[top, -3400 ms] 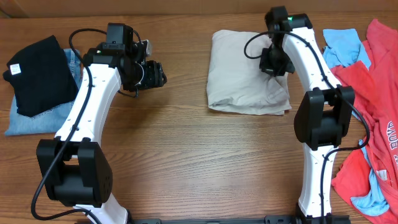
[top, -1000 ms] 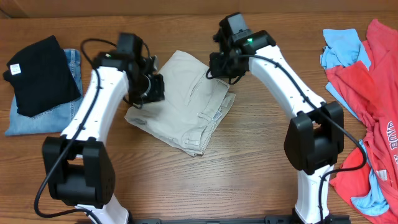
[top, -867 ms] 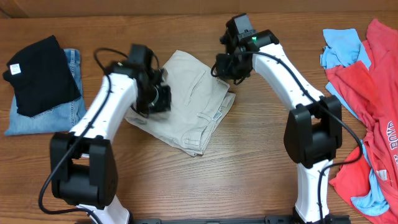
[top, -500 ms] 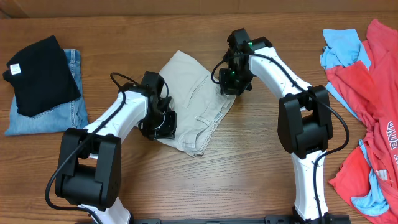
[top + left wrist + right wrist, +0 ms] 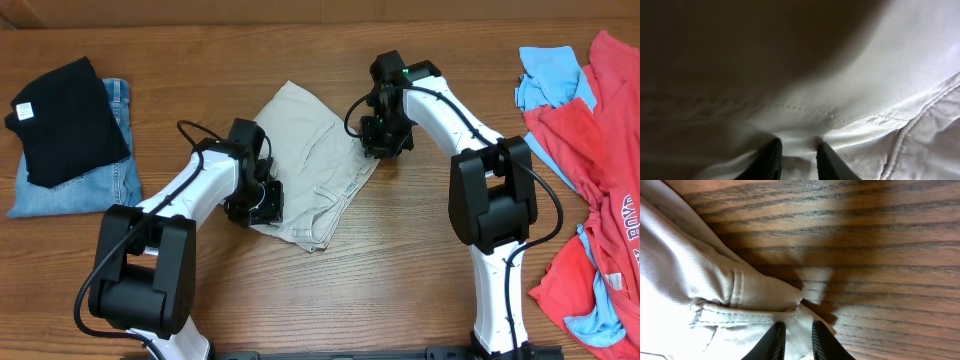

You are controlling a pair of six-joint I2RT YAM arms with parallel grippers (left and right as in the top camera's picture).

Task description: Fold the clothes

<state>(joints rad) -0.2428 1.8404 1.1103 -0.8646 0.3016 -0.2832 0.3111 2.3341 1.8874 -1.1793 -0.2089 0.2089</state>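
Beige trousers (image 5: 310,150) lie folded at frame center; left gripper (image 5: 797,159) and right gripper (image 5: 796,339) are each opening over the cloth, holding nothing.

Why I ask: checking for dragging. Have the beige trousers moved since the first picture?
Yes. The trousers slid left, toward the black garment, and turned.

Black garment (image 5: 65,128) w/ white tag (image 5: 22,110) on jeans (image 5: 60,193), red/blue clothes (image 5: 600,135) rt

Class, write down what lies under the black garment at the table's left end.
Blue denim jeans lie under the black garment, showing past its lower and right edges. The rest of the jeans is covered.
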